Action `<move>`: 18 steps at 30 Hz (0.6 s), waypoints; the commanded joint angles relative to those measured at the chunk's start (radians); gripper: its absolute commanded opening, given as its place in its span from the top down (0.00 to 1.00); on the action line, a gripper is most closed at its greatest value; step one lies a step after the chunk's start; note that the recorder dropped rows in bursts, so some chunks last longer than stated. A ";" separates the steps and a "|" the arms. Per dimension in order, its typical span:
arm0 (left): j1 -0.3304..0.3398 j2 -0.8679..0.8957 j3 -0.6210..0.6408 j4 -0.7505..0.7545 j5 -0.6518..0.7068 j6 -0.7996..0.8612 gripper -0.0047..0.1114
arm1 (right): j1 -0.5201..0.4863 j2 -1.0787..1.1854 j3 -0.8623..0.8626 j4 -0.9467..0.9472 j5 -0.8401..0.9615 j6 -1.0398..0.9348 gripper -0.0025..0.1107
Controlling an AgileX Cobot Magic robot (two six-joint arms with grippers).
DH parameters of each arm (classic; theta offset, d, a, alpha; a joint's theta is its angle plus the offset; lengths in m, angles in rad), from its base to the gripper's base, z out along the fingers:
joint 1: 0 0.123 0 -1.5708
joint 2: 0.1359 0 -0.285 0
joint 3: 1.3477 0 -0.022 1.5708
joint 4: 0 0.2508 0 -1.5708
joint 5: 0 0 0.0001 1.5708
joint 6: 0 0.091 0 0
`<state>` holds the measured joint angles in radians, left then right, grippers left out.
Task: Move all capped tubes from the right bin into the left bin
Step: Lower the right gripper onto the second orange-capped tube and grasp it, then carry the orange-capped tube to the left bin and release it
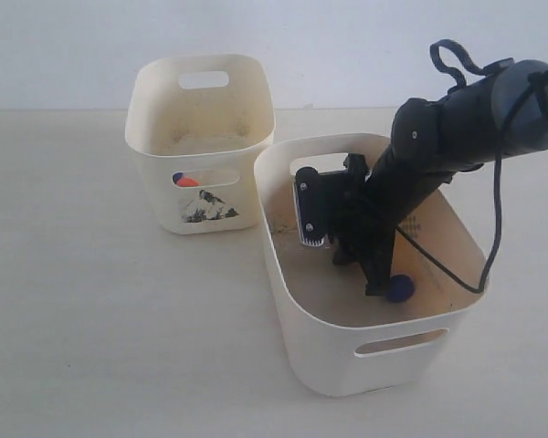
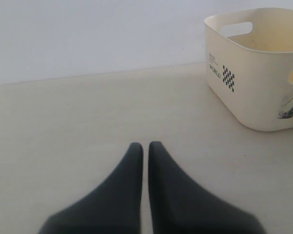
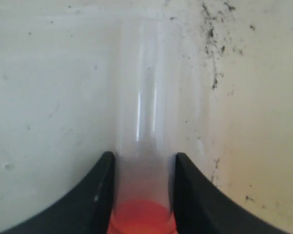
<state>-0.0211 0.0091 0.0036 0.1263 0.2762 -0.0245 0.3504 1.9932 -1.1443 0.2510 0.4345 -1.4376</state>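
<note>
While orange shows inside the left bin (image 1: 155, 187), right gripper (image 3: 142, 158) pinches orange-capped tube (image 3: 149, 97) in right bin (image 1: 329, 360) | blue cap (image 1: 400, 290) waits | left gripper (image 2: 145, 146) closed, empty.

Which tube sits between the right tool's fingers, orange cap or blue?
The orange-capped tube: its cap shows between the fingers of the right tool, while the blue cap lies beside the tool.

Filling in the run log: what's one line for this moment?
right fingers: inside plain bin, gripping orange-capped tube | left fingers: shut, empty, above table | blue cap: beside right fingers
</note>
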 commanded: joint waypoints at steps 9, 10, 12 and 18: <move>0.001 -0.002 -0.004 -0.007 -0.015 -0.012 0.92 | -0.002 -0.300 0.017 -0.032 0.066 0.167 0.98; 0.001 -0.002 -0.004 -0.007 -0.015 -0.012 0.92 | -0.002 -0.326 0.017 -0.032 0.070 0.184 0.98; 0.001 -0.002 -0.004 -0.007 -0.015 -0.012 0.92 | -0.002 -0.383 0.017 -0.032 0.070 0.234 0.98; 0.001 -0.002 -0.004 -0.007 -0.015 -0.012 0.92 | -0.002 -0.485 0.017 0.203 -0.093 0.500 0.98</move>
<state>-0.0211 0.0091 0.0036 0.1263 0.2762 -0.0245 0.3504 1.5337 -1.1300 0.3049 0.4434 -1.0490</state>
